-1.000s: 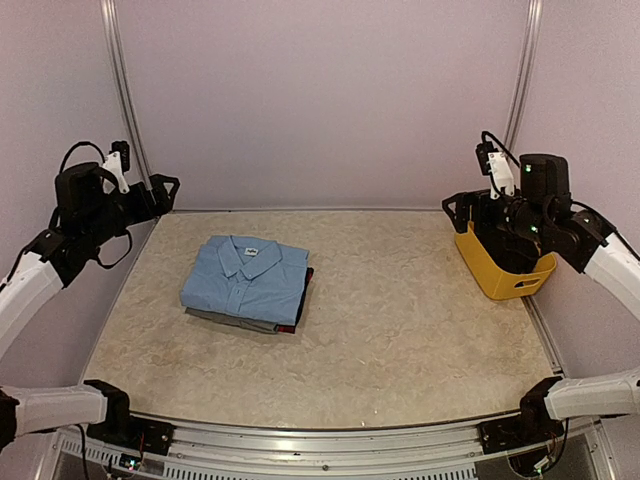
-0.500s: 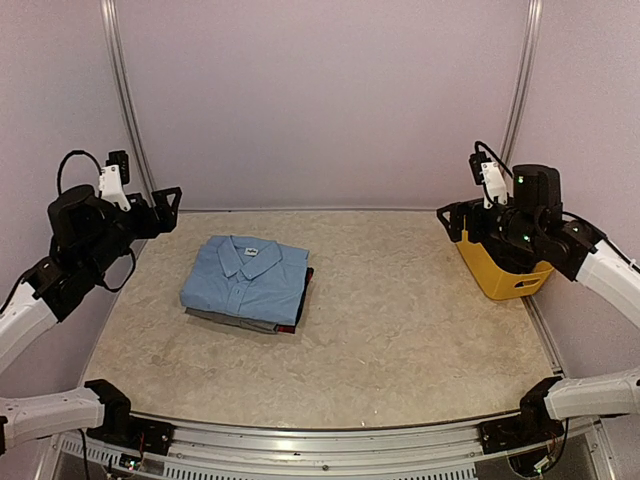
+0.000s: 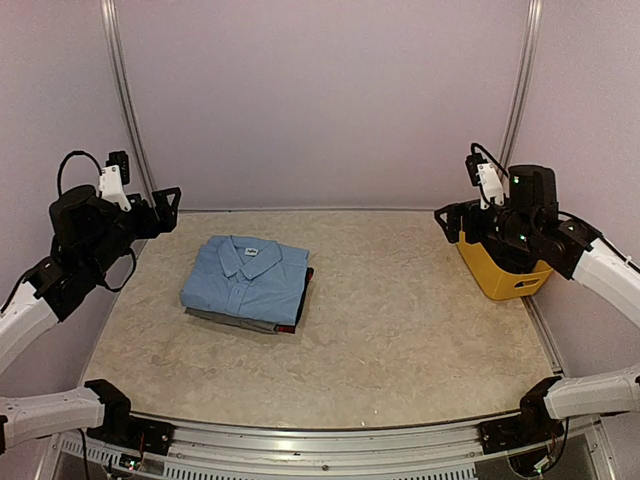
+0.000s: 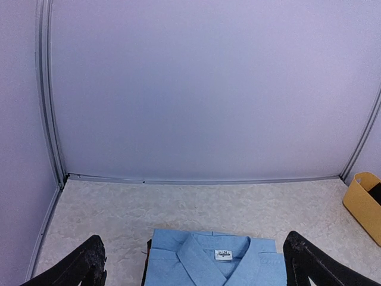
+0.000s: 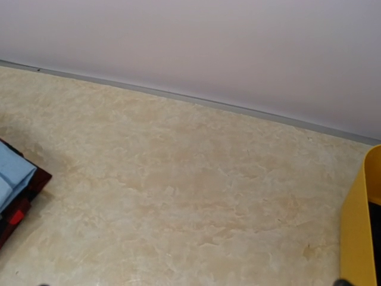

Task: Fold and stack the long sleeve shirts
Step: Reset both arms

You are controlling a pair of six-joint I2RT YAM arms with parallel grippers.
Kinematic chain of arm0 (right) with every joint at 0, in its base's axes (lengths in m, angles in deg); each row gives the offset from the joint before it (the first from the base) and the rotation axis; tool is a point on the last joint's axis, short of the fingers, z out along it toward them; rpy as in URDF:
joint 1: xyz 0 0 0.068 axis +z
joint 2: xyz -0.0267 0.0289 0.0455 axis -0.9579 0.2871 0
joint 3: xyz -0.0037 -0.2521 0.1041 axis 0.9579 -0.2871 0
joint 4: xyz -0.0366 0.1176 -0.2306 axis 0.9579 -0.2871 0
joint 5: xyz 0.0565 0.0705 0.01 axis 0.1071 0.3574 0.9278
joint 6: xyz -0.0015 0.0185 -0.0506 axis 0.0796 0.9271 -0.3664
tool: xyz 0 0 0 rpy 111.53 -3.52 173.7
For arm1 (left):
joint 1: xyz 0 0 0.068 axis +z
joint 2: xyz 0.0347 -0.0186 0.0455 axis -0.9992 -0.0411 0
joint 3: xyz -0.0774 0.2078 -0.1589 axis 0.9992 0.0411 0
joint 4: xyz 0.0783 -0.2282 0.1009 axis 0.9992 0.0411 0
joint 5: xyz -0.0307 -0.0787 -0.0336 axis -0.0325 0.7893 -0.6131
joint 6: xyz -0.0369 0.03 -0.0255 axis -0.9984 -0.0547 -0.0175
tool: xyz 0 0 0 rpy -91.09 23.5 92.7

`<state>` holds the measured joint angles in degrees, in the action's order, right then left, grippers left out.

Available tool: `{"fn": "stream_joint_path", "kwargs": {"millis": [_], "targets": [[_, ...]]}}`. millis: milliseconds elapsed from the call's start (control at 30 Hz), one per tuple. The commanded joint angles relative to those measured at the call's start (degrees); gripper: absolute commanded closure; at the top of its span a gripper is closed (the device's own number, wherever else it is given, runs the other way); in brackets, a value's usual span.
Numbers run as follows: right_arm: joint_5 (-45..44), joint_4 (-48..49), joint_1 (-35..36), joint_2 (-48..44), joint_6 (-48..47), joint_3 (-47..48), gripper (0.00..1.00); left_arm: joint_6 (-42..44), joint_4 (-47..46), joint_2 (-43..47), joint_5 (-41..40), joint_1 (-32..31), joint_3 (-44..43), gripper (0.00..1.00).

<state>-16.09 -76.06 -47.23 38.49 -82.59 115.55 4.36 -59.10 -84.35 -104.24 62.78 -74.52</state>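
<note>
Three folded shirts (image 3: 245, 280) lay stacked left of centre on the tabletop (image 3: 400, 330), the blue one uppermost with grey and plaid edges showing beneath. The left end effector (image 3: 165, 212) and right end effector (image 3: 452, 222) hung at the frame's sides, fingers spread and empty, the right one by the basket (image 3: 500, 282). Stacking appeared incomplete, with dark cloth still in the basket, so the next move probably called for fetching it.

Seen from my console: the shirt stack (image 3: 247, 283) lies left of centre on the table (image 3: 420, 340), the one obstacle mid-surface. The basket (image 3: 498, 280) blocks the far right edge. Bare tabletop between them gives passage; walls (image 3: 320, 100) close three sides.
</note>
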Motion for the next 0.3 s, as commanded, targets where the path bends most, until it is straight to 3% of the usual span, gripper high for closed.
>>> {"fn": "stream_joint_path", "kwargs": {"millis": [0,267], "targets": [[0.2,1.5,-0.2,0.1,-0.4,-0.7,0.0,0.9,-1.8,0.3,-0.8,-0.4,0.5,0.01],[0.8,1.4,-0.2,1.0,-0.5,-0.8,0.0,1.1,-1.6,-0.1,-0.5,-0.4,0.5,0.01]]}}
